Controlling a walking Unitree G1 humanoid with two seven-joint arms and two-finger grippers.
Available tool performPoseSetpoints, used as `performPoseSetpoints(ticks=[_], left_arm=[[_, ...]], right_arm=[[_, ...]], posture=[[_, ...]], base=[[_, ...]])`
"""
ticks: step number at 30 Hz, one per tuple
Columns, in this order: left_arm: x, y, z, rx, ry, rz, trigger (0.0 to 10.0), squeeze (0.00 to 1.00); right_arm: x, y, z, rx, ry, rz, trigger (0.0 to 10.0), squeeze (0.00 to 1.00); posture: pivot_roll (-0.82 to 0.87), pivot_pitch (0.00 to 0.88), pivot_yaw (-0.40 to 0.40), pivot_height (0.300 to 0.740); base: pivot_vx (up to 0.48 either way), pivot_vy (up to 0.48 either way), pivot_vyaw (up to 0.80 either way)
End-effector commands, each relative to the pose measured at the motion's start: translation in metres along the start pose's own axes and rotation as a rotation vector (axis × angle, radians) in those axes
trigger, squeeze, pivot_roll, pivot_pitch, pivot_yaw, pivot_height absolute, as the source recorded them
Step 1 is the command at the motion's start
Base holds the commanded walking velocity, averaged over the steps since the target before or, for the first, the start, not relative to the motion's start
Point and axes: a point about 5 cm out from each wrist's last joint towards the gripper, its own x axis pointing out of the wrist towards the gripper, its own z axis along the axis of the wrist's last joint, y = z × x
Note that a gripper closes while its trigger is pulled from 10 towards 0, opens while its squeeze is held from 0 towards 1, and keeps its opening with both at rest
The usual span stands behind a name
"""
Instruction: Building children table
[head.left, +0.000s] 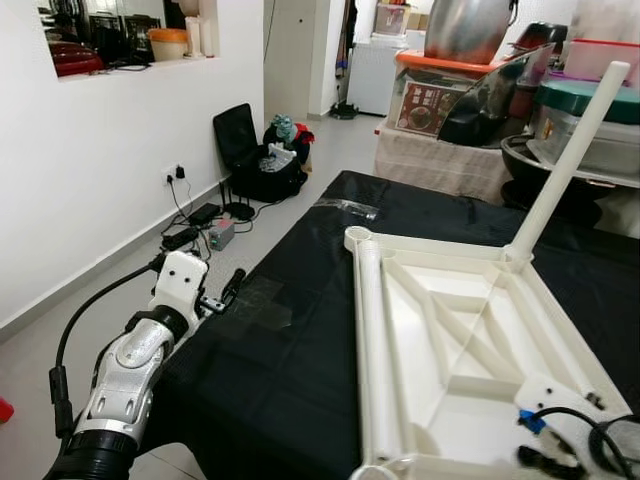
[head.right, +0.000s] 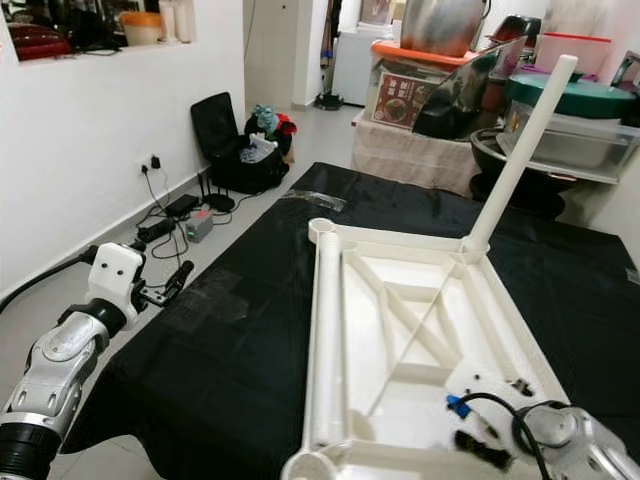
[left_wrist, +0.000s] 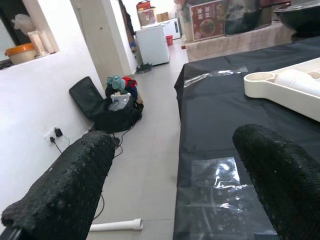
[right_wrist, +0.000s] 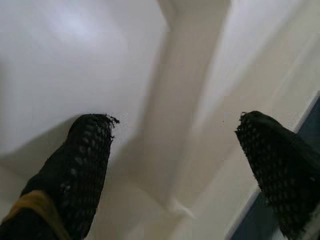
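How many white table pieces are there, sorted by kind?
Upturned tabletop: 1
Upright leg: 1
Leg lying along the tabletop: 1
White tube on the floor: 1
Total: 4

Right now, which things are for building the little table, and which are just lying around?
For the job:
- white tabletop, upside down on the black cloth
- one white leg standing in a far corner
- another leg lying along the edge
- right end effector, open over the tabletop
- left end effector, open

Lying about:
- black bag
- cables and chargers by the wall
- stacked containers
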Motion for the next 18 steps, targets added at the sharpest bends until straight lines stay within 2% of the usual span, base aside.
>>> performPoseSetpoints(ticks=[1, 2, 3, 5, 6, 7, 8, 10, 13, 16, 17, 18], left_arm=[[0.001, -0.004, 0.0, 0.009, 0.005, -0.011, 10.0, 0.0], [-0.001, -0.005, -0.001, 0.008, 0.006, -0.009, 10.0, 0.0], [-0.001, -0.005, -0.001, 0.008, 0.006, -0.009, 10.0, 0.0], [-0.003, -0.006, -0.002, 0.005, 0.009, -0.006, 10.0, 0.0], [-0.003, -0.006, -0.002, 0.005, 0.009, -0.006, 10.0, 0.0], [-0.003, -0.006, -0.002, 0.004, 0.009, -0.005, 10.0, 0.0], [-0.003, -0.006, -0.002, 0.004, 0.009, -0.005, 10.0, 0.0], [-0.002, -0.006, -0.002, 0.001, 0.009, -0.006, 10.0, 0.0], [-0.001, -0.006, -0.002, 0.001, 0.009, -0.006, 10.0, 0.0], [0.0, -0.004, -0.002, 0.0, 0.011, -0.003, 10.0, 0.0], [0.0, -0.004, -0.002, 0.0, 0.011, -0.003, 10.0, 0.0], [0.0, -0.004, -0.002, 0.0, 0.013, -0.002, 10.0, 0.0]], right_arm=[[0.006, 0.009, -0.009, -0.036, 0.052, 0.03, 10.0, 0.5], [0.006, -0.001, -0.018, -0.132, 0.101, -0.027, 10.0, 0.5], [0.006, -0.001, -0.018, -0.132, 0.101, -0.027, 10.0, 0.5], [0.004, -0.032, -0.019, -0.209, 0.128, -0.218, 10.0, 0.53], [0.004, -0.032, -0.019, -0.209, 0.128, -0.218, 10.0, 0.53], [0.004, -0.042, -0.017, -0.218, 0.125, -0.291, 10.0, 0.53], [0.004, -0.042, -0.017, -0.218, 0.125, -0.291, 10.0, 0.53], [0.007, -0.055, -0.001, -0.186, 0.065, -0.42, 10.0, 0.53], [0.008, -0.058, 0.006, -0.165, 0.033, -0.474, 10.0, 0.53], [0.009, -0.067, 0.022, -0.112, -0.048, -0.642, 10.0, 0.53], [0.009, -0.067, 0.022, -0.112, -0.048, -0.642, 10.0, 0.53], [0.008, -0.072, 0.027, -0.094, -0.076, -0.703, 10.0, 0.54]], posture=[[0.02, 0.0, -0.1, 0.74], [0.02, 0.0, -0.103, 0.74], [0.02, 0.0, -0.103, 0.74], [0.02, 0.0, -0.1, 0.74], [0.02, 0.0, -0.1, 0.74], [0.02, 0.0, -0.099, 0.74], [0.02, 0.0, -0.099, 0.74], [0.02, 0.0, -0.099, 0.74], [0.02, 0.0, -0.099, 0.74], [0.02, 0.0, -0.093, 0.74], [0.02, 0.0, -0.093, 0.74], [0.02, 0.0, -0.09, 0.74]], base=[[0.0, 0.0, 0.0], [0.0, 0.0, 0.0], [0.0, 0.0, 0.0], [0.0, 0.0, 0.0], [0.0, 0.0, 0.0], [0.0, 0.0, 0.0], [0.0, 0.0, 0.0], [0.0, 0.0, 0.0], [0.0, 0.0, 0.0], [0.0, 0.0, 0.0], [0.0, 0.0, 0.0], [0.0, 0.0, 0.0]])
